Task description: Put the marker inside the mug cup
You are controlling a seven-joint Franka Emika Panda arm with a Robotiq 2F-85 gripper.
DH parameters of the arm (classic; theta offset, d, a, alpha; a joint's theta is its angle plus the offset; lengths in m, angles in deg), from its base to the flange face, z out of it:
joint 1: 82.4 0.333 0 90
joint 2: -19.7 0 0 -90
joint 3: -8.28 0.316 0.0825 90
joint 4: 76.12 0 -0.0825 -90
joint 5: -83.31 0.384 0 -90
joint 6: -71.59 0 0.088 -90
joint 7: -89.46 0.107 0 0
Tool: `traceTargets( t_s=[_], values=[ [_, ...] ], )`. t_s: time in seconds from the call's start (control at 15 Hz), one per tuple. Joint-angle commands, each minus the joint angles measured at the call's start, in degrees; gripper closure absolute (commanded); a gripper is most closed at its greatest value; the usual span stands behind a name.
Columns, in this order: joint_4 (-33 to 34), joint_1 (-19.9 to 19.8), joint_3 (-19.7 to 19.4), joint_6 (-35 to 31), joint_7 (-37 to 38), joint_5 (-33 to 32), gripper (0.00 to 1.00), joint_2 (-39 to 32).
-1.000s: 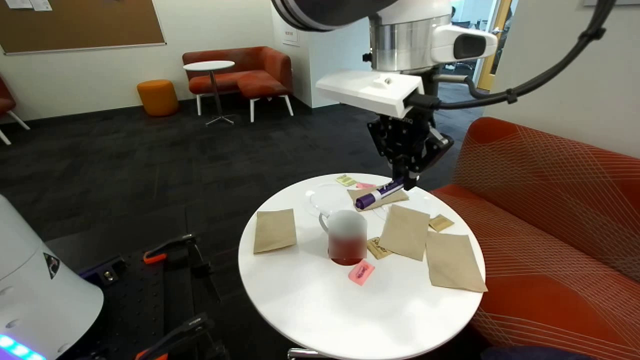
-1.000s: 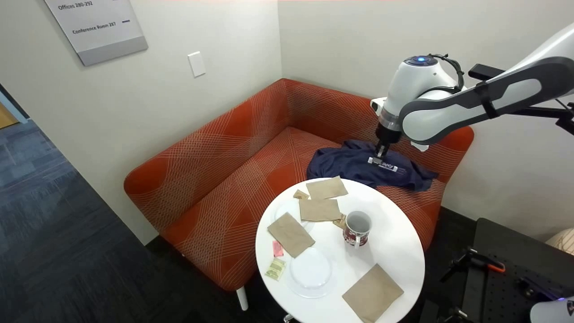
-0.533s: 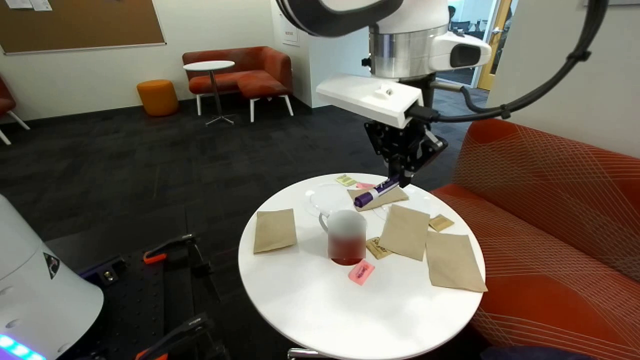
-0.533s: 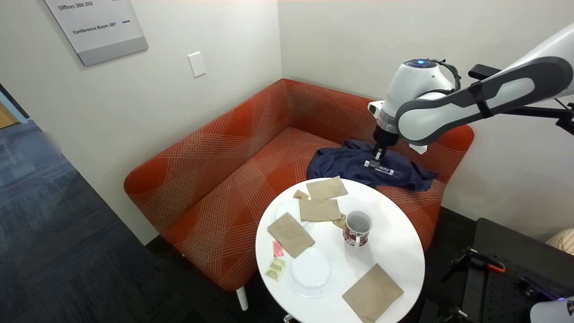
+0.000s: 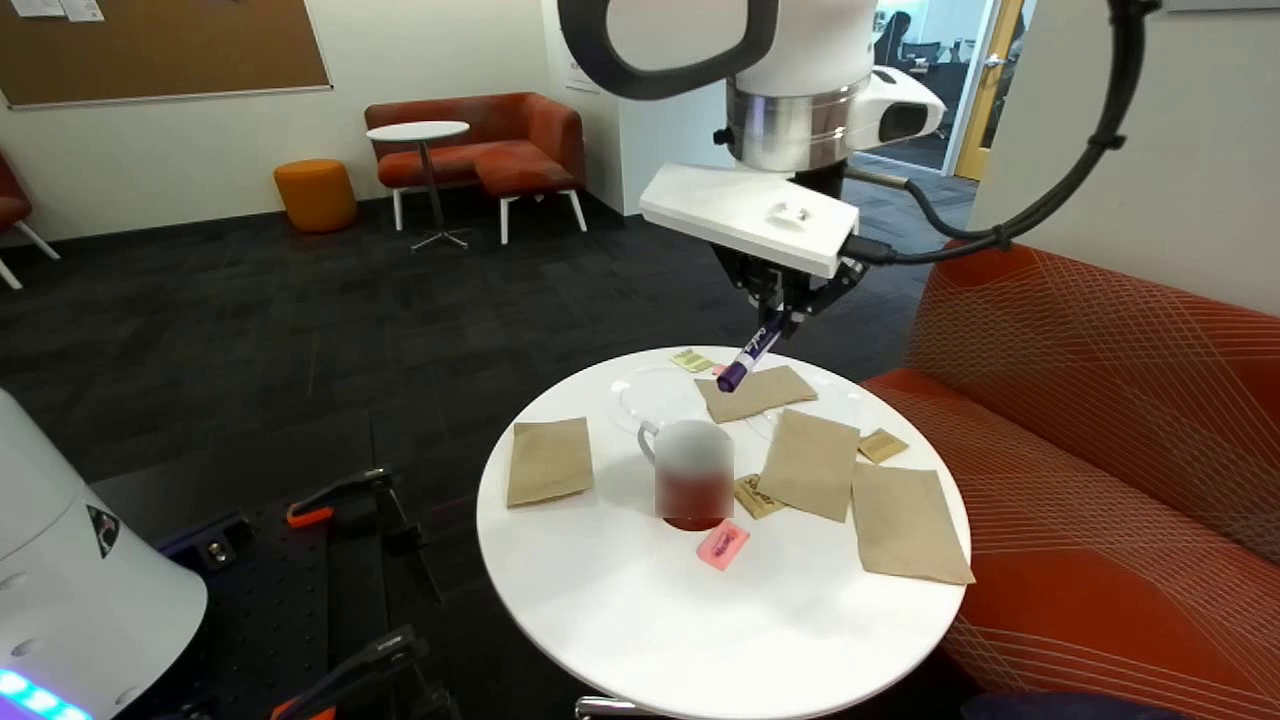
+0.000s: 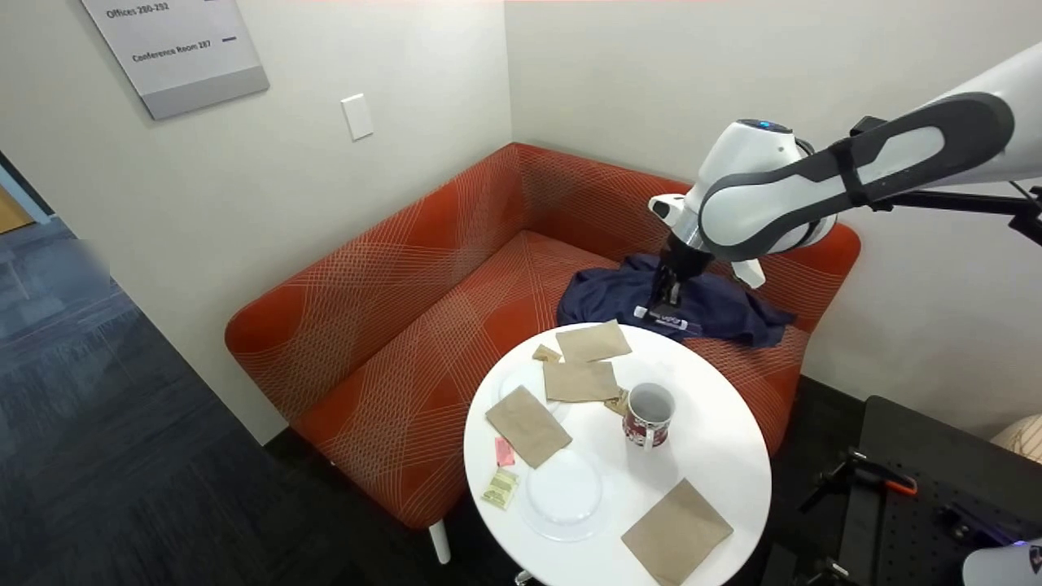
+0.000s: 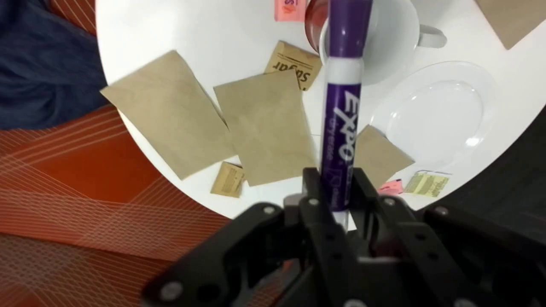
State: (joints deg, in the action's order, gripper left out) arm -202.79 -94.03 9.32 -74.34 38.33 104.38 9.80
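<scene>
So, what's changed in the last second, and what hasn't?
The gripper has shifted left and upward in the picture in an exterior view. The marker went with it and now slants down more steeply. Nothing was let go or newly gripped: the gripper still holds the marker. The mug cup, brown paper squares and packets are where they were on the table.

1. Office lounge — a wall sign (image 6: 179, 57) at left lists "Offices" and "Conference Room".
2. Far left — a corkboard (image 5: 165, 55) with papers (image 5: 38, 7).
3. Far side: orange stool (image 5: 316, 196), red sofa (image 5: 510, 130), small white table (image 5: 418, 131).
</scene>
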Motion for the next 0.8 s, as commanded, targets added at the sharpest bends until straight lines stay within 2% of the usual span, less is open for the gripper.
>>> traceTargets(
  t_s=[0.0, 0.33, 0.53, 0.73],
  values=[
    [-0.13, -1.8, 1.64, 1.08, -15.76, 10.55, 0.95, 0.83],
    [0.62, -2.69, 0.32, 8.04, -38.54, 25.43, 0.95, 0.86],
    [1.0, -3.22, -1.75, 15.06, -49.49, 30.79, 0.95, 0.74],
    [1.7, -3.94, -4.73, 23.79, -58.75, 32.98, 0.95, 0.61]
  ],
)
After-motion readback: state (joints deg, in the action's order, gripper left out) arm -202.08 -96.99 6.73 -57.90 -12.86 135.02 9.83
